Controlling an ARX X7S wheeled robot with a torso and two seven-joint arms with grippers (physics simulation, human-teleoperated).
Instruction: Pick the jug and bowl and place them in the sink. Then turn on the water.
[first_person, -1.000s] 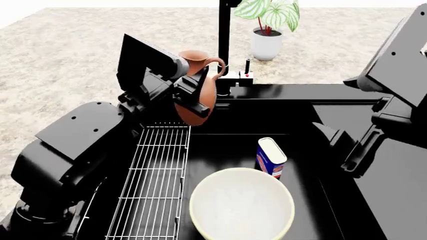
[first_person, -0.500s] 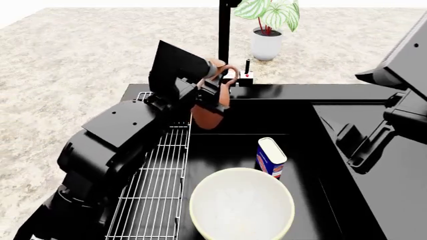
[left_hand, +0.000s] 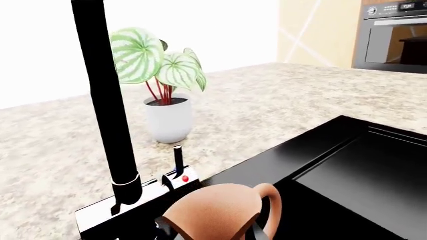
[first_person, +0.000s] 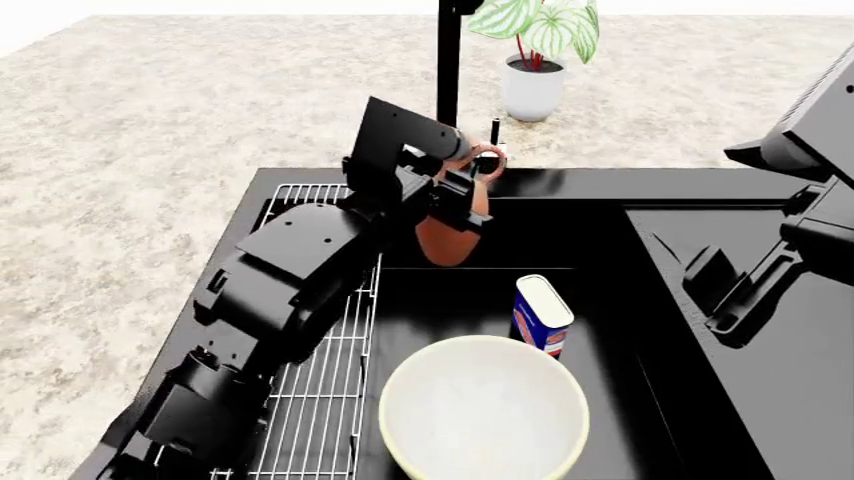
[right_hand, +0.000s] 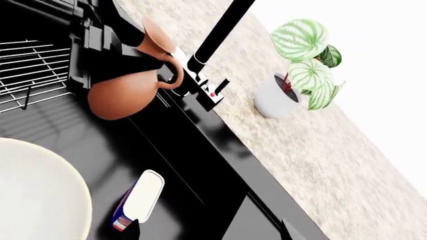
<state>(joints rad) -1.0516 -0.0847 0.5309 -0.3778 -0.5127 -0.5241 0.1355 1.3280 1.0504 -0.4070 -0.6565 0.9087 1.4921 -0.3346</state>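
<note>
The terracotta jug (first_person: 450, 243) hangs over the back of the black sink (first_person: 567, 240), just in front of the faucet base, with my left gripper (first_person: 457, 203) shut on it. In the left wrist view the jug (left_hand: 215, 214) fills the space between the fingers (left_hand: 167, 228). The right wrist view shows the jug (right_hand: 124, 93) above the basin floor. The cream bowl (first_person: 483, 412) sits in the sink's near part. My right gripper (first_person: 718, 292) hovers open over the sink's right edge, holding nothing.
A blue-and-white canister (first_person: 542, 314) stands in the sink behind the bowl. A wire rack (first_person: 314, 335) lines the sink's left side. The tall black faucet (first_person: 450, 70) and its lever (left_hand: 179, 161) rise behind the jug. A potted plant (first_person: 533, 88) stands on the counter. The drainboard (first_person: 801, 380) lies at the right.
My left arm has carried the jug rightward and down, from above the wire rack to over the back of the basin. The right arm has shifted slightly to the right.
</note>
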